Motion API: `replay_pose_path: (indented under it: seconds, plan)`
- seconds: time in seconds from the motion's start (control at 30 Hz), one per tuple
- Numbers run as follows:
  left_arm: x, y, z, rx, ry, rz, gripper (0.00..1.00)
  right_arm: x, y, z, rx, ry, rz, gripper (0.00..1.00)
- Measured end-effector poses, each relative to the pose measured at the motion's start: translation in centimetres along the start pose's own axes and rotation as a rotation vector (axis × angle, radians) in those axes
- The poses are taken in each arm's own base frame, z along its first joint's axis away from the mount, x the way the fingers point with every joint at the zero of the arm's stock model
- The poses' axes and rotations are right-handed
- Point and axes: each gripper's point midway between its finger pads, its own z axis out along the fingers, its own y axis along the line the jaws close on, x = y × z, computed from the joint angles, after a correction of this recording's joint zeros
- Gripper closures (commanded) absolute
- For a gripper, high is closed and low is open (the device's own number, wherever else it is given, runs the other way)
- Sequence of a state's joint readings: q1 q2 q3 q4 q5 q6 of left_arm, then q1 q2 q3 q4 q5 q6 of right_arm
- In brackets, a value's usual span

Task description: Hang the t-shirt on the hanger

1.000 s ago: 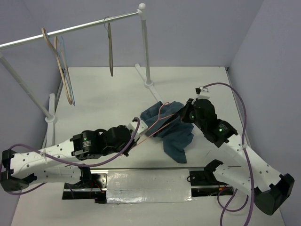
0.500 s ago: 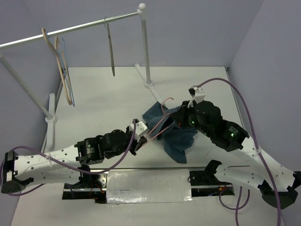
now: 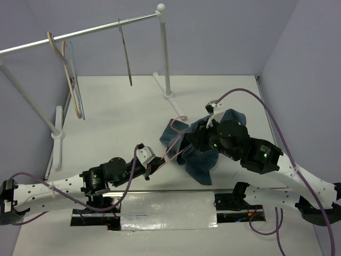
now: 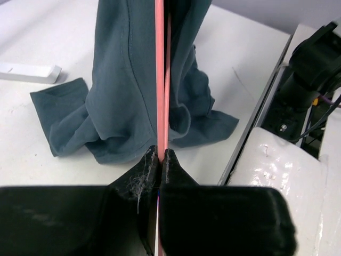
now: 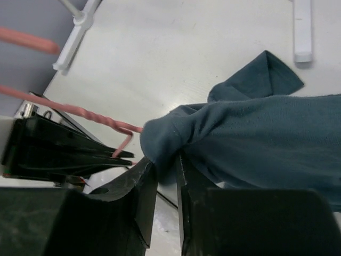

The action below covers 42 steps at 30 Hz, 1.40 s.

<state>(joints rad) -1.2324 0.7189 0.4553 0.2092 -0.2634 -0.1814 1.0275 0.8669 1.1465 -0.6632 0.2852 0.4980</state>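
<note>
Red-pink wire first: the hanger (image 4: 160, 80) is pinched hard between the fingers of your left gripper (image 4: 161, 156), which grips one thin run of it, well above the table (image 3: 117, 106). Your right gripper (image 5: 166, 165) is starting to open at a bunched fold of the t-shirt (image 5: 256, 133). The fold is still up, so the cloth hangs against the wire and pools on the table below.

Now the risks. That wire is slim, and it could twist or slide in the left pinch if you drag cloth across it. The right grab looks like several layers, so you may pull the shirt over the outside of the hanger instead of feeding a corner into an opening. The twisted neck and hook sit just beside the right fingers and could snag the fabric.

Which part of the shirt this is, neck or hem, is hard to tell, and no label shows. In the overhead view the hanger's far end is buried in cloth. Whether any wire is inside the shirt, I can't say.
</note>
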Motion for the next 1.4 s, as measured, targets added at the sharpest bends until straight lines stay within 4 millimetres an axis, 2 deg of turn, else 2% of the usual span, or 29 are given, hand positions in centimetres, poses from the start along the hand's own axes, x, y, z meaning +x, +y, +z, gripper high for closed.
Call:
replay_pose_path:
  seconds: [0.1,0.23,0.27,0.57,0.73,0.8,0.93,1.1,1.4]
  plan:
    - [-0.8,-0.3,-0.4,0.019,-0.03,-0.006,1.0,0.0,0.2,-0.4,-0.016,-0.003,-0.027,0.6]
    - [-1.7,-0.8,-0.6,0.048,-0.064,-0.014,1.0,-0.3,0.6,-1.3,-0.06,-0.014,-0.061,0.54]
    - [-1.8,-0.8,-0.6,0.052,-0.068,-0.015,1.0,-0.4,0.8,-1.5,-0.072,-0.015,-0.068,0.48]
    - [-0.9,-1.2,-1.4,0.089,-0.065,-0.015,1.0,-3.3,4.9,-3.8,-0.237,-0.044,-0.202,0.43]
    - [-1.7,-1.5,-2.7,0.121,-0.096,-0.02,1.0,-7.6,6.5,-6.1,-0.288,-0.133,-0.332,0.43]
    - [-2.0,-1.7,-3.3,0.14,-0.109,-0.022,1.0,-8.2,6.5,-6.5,-0.298,-0.161,-0.42,0.43]
    - [-2.2,-2.2,-4.1,0.178,-0.115,-0.021,1.0,-7.4,5.9,-6.8,-0.321,-0.145,-0.6,0.43]
    - [-1.7,-2.8,-4.6,0.216,-0.101,-0.016,1.0,-4.6,5.9,-6.4,-0.401,-0.048,-0.775,0.43]
    - [-1.1,-3.6,-4.8,0.266,-0.075,-0.011,1.0,0.3,6.5,-3.9,-0.521,0.171,-0.899,0.44]
